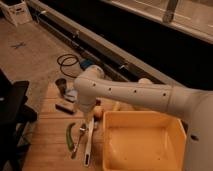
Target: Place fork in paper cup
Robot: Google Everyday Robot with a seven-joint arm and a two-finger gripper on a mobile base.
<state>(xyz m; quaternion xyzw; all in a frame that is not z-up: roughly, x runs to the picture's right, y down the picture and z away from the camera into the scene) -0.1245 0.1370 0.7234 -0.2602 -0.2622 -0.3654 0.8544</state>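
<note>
The fork [78, 141] is slim and silvery. It lies on the wooden table [50, 150] between a green vegetable [69, 135] and a longer white-handled utensil [88, 145]. My white arm bends over the table's middle. Its gripper [90, 119] points down just above the top ends of the fork and the white-handled utensil. A pale rounded shape [145, 81] behind the arm may be the paper cup; most of it is hidden.
A large yellow bin [145, 142] fills the table's right front. A small dark cup [61, 86] and a dark flat block [65, 106] sit at the left back. An orange round thing [99, 112] lies by the gripper. A black chair [12, 110] stands left.
</note>
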